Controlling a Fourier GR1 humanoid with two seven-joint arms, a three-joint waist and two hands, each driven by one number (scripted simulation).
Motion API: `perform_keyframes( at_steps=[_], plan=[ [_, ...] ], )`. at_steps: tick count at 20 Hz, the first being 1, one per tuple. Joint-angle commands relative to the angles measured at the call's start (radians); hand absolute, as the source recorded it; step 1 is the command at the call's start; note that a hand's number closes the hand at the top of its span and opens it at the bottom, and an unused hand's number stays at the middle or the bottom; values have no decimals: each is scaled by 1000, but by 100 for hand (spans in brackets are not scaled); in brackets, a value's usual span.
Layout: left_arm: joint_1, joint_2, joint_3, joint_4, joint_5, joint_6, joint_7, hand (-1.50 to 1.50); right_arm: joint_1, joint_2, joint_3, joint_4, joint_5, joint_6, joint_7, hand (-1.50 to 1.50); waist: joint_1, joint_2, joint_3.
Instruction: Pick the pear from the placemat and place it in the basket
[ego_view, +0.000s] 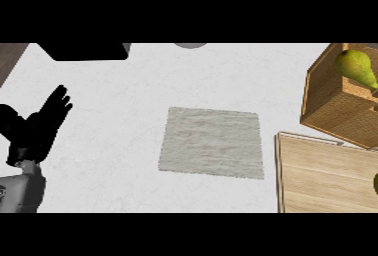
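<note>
One pear (356, 67) is seen inside the basket (325, 107), right of the bare placemat (212, 142), as the task requires, while the left hand (40, 122) is rested spread, far left of it.

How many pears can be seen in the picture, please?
1: the pear lies inside the basket at the upper right. A green sliver at the right edge is cut off; I cannot tell what it is.

The white counter (111, 110) carries a grey placemat (212, 142), a wicker basket (332, 107) and a wooden board (325, 175).
</note>
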Motion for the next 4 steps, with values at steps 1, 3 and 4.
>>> perform_keyframes(
  at_steps=[1,3,4],
  plan=[
    [-12,1,6,28,1,-6,-12,0,130,-108,-134,67,-169,212,-46,-150,-2,1,0],
    [1,2,1,-27,19,-19,29,0,203,-94,-175,59,-210,268,-72,-150,8,1,0],
    [24,-15,-15,5,-17,-5,-32,0,238,-111,-209,121,-229,312,-142,-150,5,2,0]
  ],
)
